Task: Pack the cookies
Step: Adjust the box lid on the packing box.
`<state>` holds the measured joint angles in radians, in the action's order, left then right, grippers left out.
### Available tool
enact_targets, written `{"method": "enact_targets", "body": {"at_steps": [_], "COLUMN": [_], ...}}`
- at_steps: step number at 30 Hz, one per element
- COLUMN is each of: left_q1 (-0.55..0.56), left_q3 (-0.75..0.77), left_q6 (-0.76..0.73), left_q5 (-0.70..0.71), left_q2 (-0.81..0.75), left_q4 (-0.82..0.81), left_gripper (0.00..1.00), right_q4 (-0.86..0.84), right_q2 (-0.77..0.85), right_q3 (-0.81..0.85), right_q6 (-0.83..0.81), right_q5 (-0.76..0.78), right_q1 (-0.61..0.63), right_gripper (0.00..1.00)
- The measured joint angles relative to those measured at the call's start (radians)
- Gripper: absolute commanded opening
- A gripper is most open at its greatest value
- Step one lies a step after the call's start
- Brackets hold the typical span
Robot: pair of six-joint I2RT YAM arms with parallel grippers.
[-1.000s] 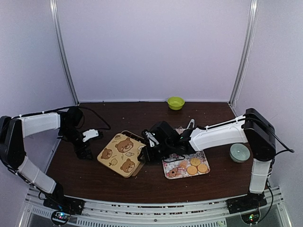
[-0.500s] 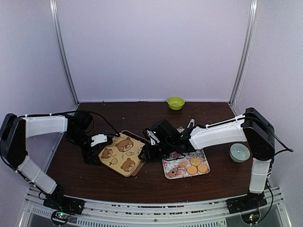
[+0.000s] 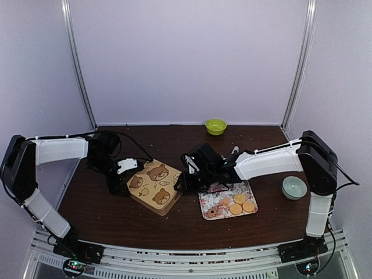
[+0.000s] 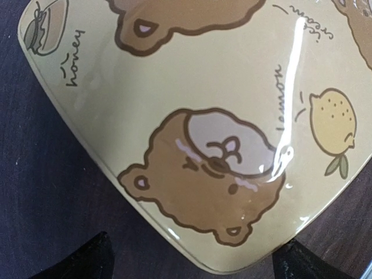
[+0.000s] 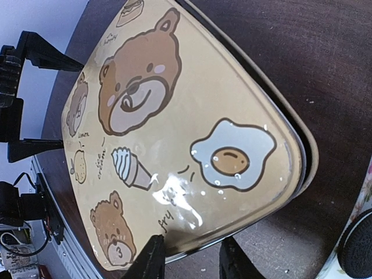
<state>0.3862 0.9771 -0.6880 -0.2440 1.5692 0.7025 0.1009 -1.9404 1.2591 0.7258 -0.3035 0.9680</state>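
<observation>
Golden cookies (image 3: 235,208) are being carried on a flowered tray (image 3: 204,204) on the near right of the counter (image 3: 116,215). Just left of it, a bear-printed lid (image 3: 152,187) is being gripped at its edge, apparently, by the right fingers (image 5: 152,258). Its opposite corner is being straddled by the wide-spread left fingers (image 4: 87,264). A green bowl (image 3: 215,126) is being kept at the far edge.

Tin (image 3: 154,187) left — cookies (image 3: 236,208) right.
</observation>
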Motion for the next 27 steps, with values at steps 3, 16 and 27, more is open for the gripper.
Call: {"method": "enact_targets", "body": {"at_steps": [3,16,27], "left_q1": [0.0,0.012,0.018], "left_q3": [0.004,0.028,0.043], "left_q6": [0.011,0.045,0.07], "left_q5": [0.006,0.0,-0.017], "left_q2": [0.005,0.01,0.026], "left_q4": [-0.006,-0.021,-0.025], "left_gripper": [0.98,0.95,0.94], "right_q4": [0.0,0.0,0.063], "right_q2": [0.0,0.001,0.042], "right_q3": [0.001,0.001,0.016], "right_q6": [0.002,0.001,-0.056], "right_q5": [0.007,0.019,0.076], "right_q1": [0.0,-0.018,-0.033], "right_gripper": [0.32,0.33,0.41]}}
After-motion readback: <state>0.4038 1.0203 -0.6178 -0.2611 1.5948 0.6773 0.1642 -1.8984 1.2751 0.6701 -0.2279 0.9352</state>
